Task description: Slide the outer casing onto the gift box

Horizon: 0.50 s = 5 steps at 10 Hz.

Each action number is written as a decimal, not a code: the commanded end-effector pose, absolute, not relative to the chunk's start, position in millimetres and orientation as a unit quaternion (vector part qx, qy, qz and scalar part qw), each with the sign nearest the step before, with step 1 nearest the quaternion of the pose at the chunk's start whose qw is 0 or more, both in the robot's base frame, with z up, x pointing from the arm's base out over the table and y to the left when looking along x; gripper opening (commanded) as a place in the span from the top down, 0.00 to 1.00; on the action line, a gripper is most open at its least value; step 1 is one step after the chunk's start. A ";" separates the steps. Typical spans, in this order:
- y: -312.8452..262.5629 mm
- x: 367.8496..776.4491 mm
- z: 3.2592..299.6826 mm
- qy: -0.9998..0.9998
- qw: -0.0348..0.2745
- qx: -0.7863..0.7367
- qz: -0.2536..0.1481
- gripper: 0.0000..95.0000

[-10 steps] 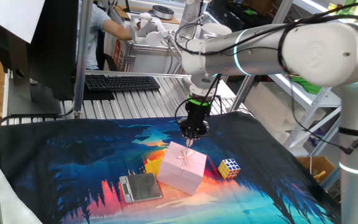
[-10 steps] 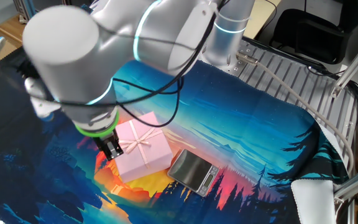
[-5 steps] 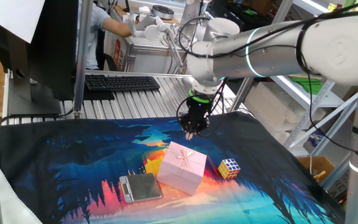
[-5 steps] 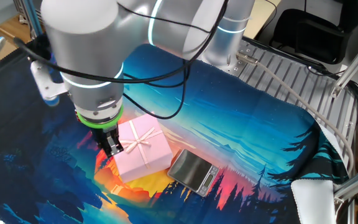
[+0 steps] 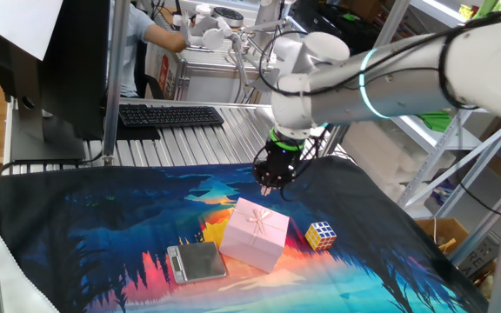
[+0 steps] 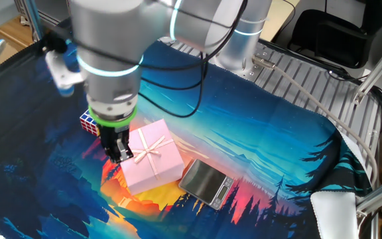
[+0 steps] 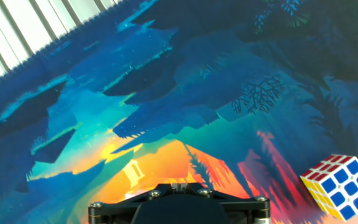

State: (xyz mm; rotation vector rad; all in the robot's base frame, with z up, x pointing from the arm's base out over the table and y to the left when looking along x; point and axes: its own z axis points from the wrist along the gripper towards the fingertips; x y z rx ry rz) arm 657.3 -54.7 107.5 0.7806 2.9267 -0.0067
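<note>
1. Pink sleeve (image 5: 255,233) sits on the counter (image 5: 103,217) near the middle of the printed cloth, with its corners turned at an angle to the counter's edges and its bow-marked top facing up.
2. In one fixed view the tool (image 5: 272,183) hangs above the cloth, just beyond the sleeve's far corner and apart from it.
3. In the other fixed view the tool (image 6: 119,151) appears at the sleeve's (image 6: 152,155) left edge, its tips overlapping the pink side; whether it touches there cannot be told.
4. The tool's fingers are pressed together: they look like one dark cluster in both fixed views, and the hand view shows the tips side by side.
5. The inner tray cannot be made out separately from the sleeve; only one pink box shape shows.
6. The sleeve looks nearly square from above, so its long axis is hard to judge.
7. A flat grey device (image 5: 197,261) lies just left of the sleeve in one fixed view.
8. A puzzle cube (image 5: 321,235) stands just to the sleeve's right there.
9. In the hand view the cube (image 7: 340,186) is cut off at the lower right edge.
</note>
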 end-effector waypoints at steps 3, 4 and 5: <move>-54.9 659.3 107.2 0.954 0.109 0.278 0.004 1.00; -55.6 659.8 105.7 0.953 0.095 0.286 0.002 1.00; -54.8 659.3 106.0 0.953 0.085 0.289 -0.001 1.00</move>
